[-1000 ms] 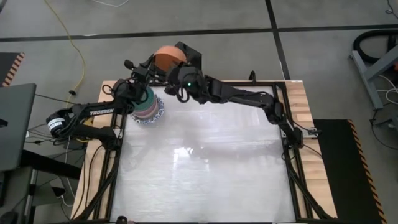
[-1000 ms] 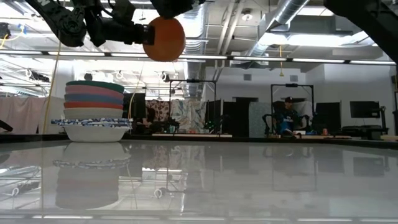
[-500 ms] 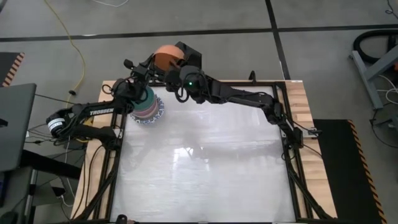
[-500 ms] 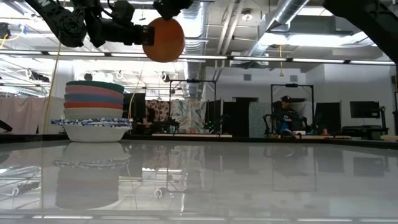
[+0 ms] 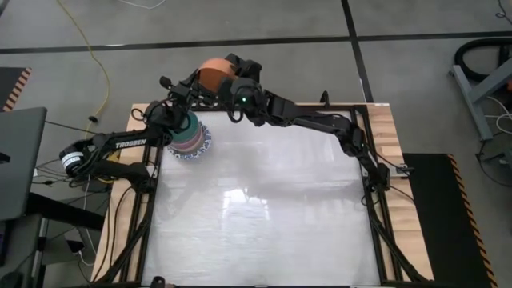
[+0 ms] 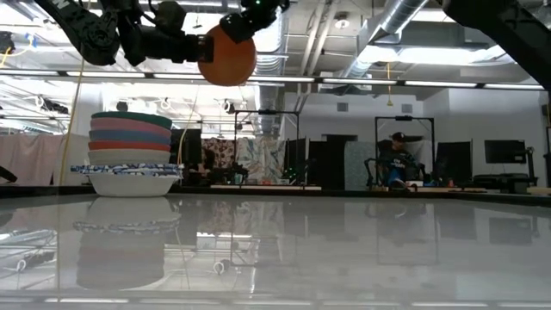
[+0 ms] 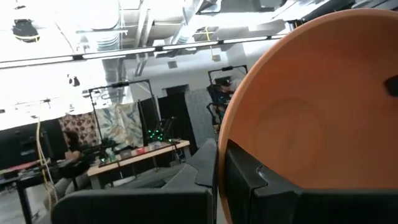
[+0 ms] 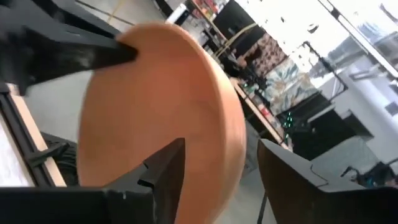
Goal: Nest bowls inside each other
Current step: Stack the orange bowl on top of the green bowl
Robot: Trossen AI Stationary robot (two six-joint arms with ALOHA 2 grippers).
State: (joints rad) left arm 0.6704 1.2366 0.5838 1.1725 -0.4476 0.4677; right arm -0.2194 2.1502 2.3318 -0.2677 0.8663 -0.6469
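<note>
An orange bowl [image 5: 214, 74] hangs on edge in the air above the table's far edge, also seen in the low view [image 6: 227, 53]. My left gripper [image 5: 194, 82] is shut on it from the left. My right gripper [image 8: 221, 168] is open, its fingers standing on either side of the bowl's rim [image 8: 239, 134] without clearly touching it. A stack of nested bowls [image 5: 192, 138] rests on the table at the far left. Its bottom bowl is white with a blue-patterned rim [image 6: 129, 170], and a green bowl [image 6: 131, 115] is on top. My left gripper pinches the orange bowl's rim [image 7: 219, 146] between its two fingers, one finger [image 7: 245, 186] on the hollow inner face and the other on the outside. The fingers come at it roughly level from the table's left. The bowl stands on edge, lifted clear of everything.
The white tabletop [image 5: 264, 216] lies bare in front of and to the right of the stack. Wooden borders [image 5: 388, 128] and black frame rails run along the table's edges. A person [image 6: 394, 164] sits at a desk far behind the table.
My right gripper has rolled at the wrist and shifted slightly to the right, and it has opened off the orange bowl's rim. The bowl stays where it was, held by my left gripper alone.
</note>
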